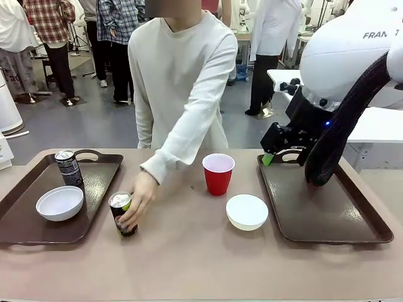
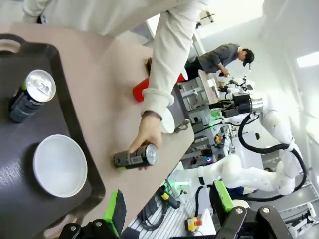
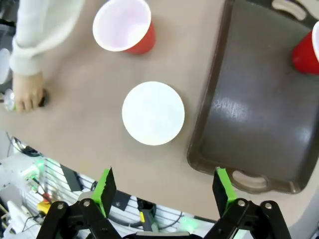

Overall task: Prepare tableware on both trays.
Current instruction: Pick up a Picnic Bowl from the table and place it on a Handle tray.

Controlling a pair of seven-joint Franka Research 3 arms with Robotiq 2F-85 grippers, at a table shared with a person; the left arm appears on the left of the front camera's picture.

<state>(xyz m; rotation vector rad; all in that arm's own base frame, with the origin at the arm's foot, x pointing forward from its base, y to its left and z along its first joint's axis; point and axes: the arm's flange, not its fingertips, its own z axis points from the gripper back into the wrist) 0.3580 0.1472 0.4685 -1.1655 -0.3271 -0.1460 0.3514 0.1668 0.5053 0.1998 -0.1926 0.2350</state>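
The left tray (image 1: 94, 189) holds a white bowl (image 1: 60, 202) and a slim black can (image 1: 68, 167). On the table beside that tray, a person's hand (image 1: 141, 195) grips a dark can (image 1: 121, 212). A red cup (image 1: 218, 173) and a second white bowl (image 1: 247, 211) stand on the table between the trays. My right gripper (image 1: 272, 154) hovers open by the near left corner of the right tray (image 1: 315, 207). In the right wrist view it (image 3: 164, 191) is near this bowl (image 3: 153, 113), and another red cup (image 3: 306, 50) stands on the tray (image 3: 259, 109). My left gripper (image 2: 169, 204) is open and empty, raised off the near side of the left tray (image 2: 55, 74).
The person stands at the far side, one arm (image 1: 189, 119) reaching across the table's middle. The table's front strip (image 1: 201, 264) is bare. Most of the right tray's floor is bare. Other people and benches are farther back.
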